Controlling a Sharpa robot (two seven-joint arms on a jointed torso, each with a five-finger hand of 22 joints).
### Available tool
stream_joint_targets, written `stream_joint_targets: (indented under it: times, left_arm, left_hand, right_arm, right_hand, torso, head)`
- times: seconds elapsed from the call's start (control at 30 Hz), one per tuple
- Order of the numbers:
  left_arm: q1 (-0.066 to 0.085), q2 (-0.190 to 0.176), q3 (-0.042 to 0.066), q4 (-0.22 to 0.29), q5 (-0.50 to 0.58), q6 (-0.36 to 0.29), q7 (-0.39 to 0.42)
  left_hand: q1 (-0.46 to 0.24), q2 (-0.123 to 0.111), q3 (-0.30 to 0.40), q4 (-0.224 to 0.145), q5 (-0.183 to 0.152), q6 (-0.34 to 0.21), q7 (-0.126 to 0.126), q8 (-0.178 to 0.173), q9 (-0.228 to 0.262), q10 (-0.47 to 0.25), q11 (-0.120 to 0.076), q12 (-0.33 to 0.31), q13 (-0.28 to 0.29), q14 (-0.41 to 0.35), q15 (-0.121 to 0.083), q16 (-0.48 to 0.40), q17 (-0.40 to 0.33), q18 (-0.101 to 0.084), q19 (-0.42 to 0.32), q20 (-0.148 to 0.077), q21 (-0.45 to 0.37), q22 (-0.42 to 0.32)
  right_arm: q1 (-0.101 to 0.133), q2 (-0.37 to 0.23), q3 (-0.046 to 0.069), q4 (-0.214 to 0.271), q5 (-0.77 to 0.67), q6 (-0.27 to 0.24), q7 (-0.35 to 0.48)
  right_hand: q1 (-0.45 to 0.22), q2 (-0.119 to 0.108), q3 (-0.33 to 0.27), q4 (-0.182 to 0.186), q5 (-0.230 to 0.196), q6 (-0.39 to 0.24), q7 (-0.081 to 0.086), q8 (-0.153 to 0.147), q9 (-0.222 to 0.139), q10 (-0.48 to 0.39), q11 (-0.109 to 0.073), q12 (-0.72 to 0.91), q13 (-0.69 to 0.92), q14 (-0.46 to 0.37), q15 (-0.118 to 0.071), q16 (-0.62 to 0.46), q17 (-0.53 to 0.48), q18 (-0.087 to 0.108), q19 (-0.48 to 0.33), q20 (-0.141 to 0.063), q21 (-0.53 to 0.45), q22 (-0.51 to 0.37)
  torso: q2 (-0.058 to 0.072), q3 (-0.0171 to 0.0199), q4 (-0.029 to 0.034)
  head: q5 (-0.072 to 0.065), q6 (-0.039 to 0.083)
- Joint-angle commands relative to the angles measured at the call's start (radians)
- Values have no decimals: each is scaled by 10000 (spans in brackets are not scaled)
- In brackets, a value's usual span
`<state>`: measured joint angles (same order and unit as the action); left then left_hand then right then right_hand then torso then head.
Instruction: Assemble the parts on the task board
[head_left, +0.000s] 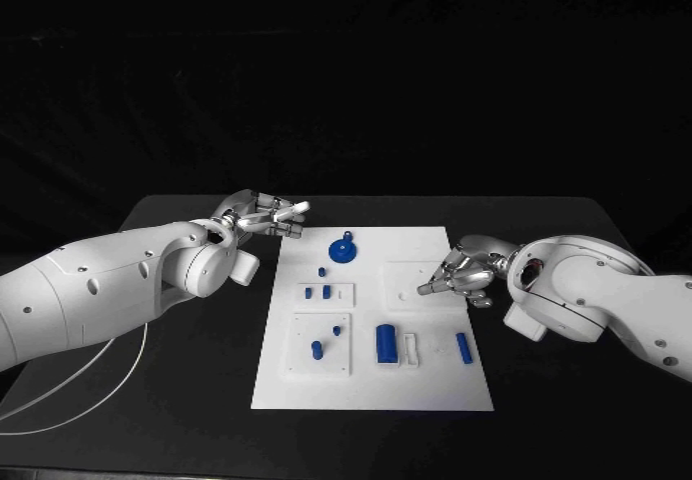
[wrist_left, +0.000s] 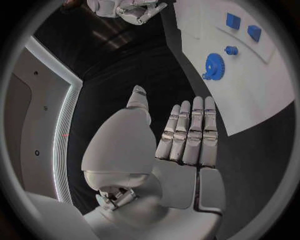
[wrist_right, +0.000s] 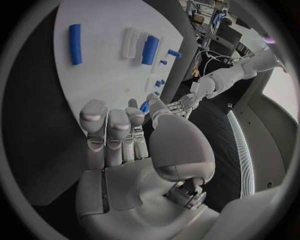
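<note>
Both hands, left (head_left: 264, 216) and right (head_left: 464, 272), hover empty, the left's fingers extended, the right's curled, flanking the task board (head_left: 433, 380).

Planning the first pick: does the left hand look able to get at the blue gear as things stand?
Probably yes. The left hand hovers open off the task board's far left corner, holding nothing, and the blue gear lies close by on the board with nothing between them.

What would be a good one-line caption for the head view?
Both robot hands, left and right, hover empty beside the white task board scattered with blue parts.
</note>
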<state>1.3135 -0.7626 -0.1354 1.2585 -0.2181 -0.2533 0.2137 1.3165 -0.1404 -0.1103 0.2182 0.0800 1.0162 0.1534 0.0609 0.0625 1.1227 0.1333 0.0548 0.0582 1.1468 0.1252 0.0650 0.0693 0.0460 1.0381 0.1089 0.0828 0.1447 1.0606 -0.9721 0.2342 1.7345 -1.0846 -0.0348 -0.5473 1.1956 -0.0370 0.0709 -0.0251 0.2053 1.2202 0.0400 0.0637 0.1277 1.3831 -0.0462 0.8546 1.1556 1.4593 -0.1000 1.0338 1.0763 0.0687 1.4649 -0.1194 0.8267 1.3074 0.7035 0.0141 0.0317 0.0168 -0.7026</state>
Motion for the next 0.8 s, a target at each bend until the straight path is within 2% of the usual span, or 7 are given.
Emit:
stream_joint_targets:
  times: [0.03, 0.13, 0.27, 0.37, 0.5, 0.63, 0.8]
  left_arm:
    - [-4, 15, 3, 22, 107, -116, 407]
    - [-22, 13, -1, 46, 156, -126, 527]
    - [-51, 11, -3, 73, 180, -124, 703]
    - [-77, 4, -4, 98, 188, -134, 821]
    - [-105, -17, -4, 127, 221, -170, 939]
    - [-126, -33, -4, 165, 257, -182, 1002]
    - [-136, -46, -4, 197, 272, -152, 1000]
  left_hand:
    - [-169, 150, 12, -344, 29, -13, -56, 34, 1, 206, -48, 47, 12, 208, -54, -22, 7, -14, -3, -50, 55, -10]
    - [-212, -16, -107, -111, -244, -60, -45, 39, 5, 175, -44, 59, 15, 268, -73, -14, 9, -47, 4, -78, 67, -11]
    - [-103, -84, -134, -28, -210, -63, -47, 33, 2, 195, -53, 57, 14, 328, -91, 2, 16, -53, 28, -96, 88, -5]
    - [-105, -31, -120, -110, -184, -40, -52, 33, 1, 223, -61, 55, 14, 383, -109, -2, 18, -57, 60, -115, 116, 8]
    - [-170, 31, -99, -259, -174, -30, -54, 32, 1, 214, -63, 58, 15, 421, -119, 1, 20, -60, 77, -130, 146, 25]
    - [-209, 62, -75, -350, -158, -34, -52, 33, 1, 192, -57, 56, 13, 421, -118, 3, 19, -53, 72, -127, 163, 36]
    - [-209, 62, -75, -350, -158, -34, -52, 33, 1, 192, -57, 56, 13, 421, -118, 3, 19, -53, 72, -127, 163, 36]
  right_arm:
    - [2, -292, 43, -30, 322, 1160, -241]
    - [-27, -616, 66, 14, 267, 1507, -524]
    - [-187, -975, 64, 150, -11, 1764, -965]
    - [-328, -1126, 19, 228, -226, 1908, -1265]
    - [-537, -1151, -124, 296, -395, 1945, -1495]
    - [-688, -1074, -260, 377, -655, 2016, -1624]
    - [-752, -1007, -405, 402, -958, 2100, -1689]
  right_hand:
    - [-42, -43, 222, -197, -147, 231, -59, -7, 188, -41, -22, -107, -55, -13, 7, -55, -55, -117, 565, -5, -87, 929]
    - [-199, -87, 341, -199, -333, 202, -75, 4, 439, -34, -16, -161, -90, -1, 13, -105, -87, -155, 569, -12, -140, 929]
    - [-283, -143, 386, -144, -377, 161, -78, -2, 656, -32, -20, -172, -90, -3, 22, -121, -91, -167, 574, -11, -160, 935]
    - [-367, -155, 382, -78, -400, 125, -63, -2, 687, -48, -13, -215, -111, -7, 27, -143, -108, -167, 569, -7, -195, 928]
    - [-529, -94, 431, 59, 29, 11, -41, -4, 698, -74, -7, -330, -174, -16, 40, -235, -178, -171, 560, 7, -307, 899]
    - [-659, -165, 663, 105, -69, 68, -63, 0, 730, -49, -18, -340, -173, 0, 41, -241, -180, -190, 572, 8, -326, 901]
    - [-759, -169, 678, 155, -122, 121, -81, 2, 758, -49, -35, -347, -170, 6, 35, -218, -157, -199, 574, 4, -315, 906]
  torso:
    - [-4, -25, 11]
    - [-9, -28, -1]
    - [-10, -35, -17]
    - [-21, -47, -38]
    - [-33, -57, -79]
    - [-47, -51, -59]
    - [-36, -74, -66]
  head:
    - [-194, 41]
    - [-325, 54]
    - [-435, 86]
    - [-494, 87]
    - [-460, 77]
    - [-471, 56]
    - [-482, 53]
